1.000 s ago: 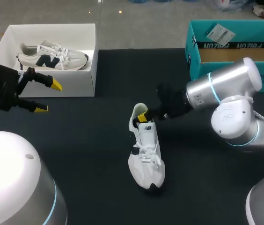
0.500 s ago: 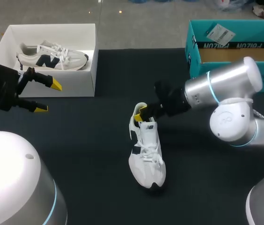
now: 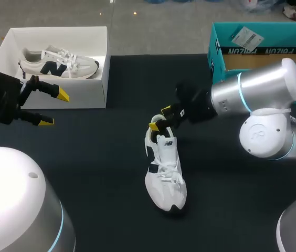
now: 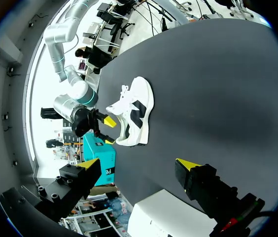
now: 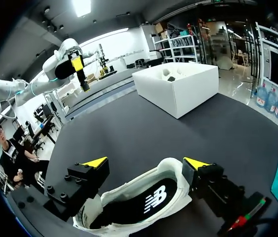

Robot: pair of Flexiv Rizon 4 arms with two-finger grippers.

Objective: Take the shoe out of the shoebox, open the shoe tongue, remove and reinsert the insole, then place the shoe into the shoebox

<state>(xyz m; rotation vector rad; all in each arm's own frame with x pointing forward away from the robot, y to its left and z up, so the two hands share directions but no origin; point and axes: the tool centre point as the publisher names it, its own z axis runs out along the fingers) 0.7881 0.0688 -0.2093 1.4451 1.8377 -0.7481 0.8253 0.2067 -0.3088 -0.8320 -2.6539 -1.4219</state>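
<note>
A white shoe [image 3: 165, 170] lies mid tabletop [image 3: 85, 173], heel far. The right tool [image 3: 160, 118] hovers open over the heel. The left tool [image 3: 53, 108] is open, far left. Risk: a closing grip shoves the unheld shoe aside.

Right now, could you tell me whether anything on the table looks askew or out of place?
Nothing stands out. The white sneaker stands upright on its sole mid-table with its insole lying flat inside, and the other sneaker sits in the white shoebox.
</note>
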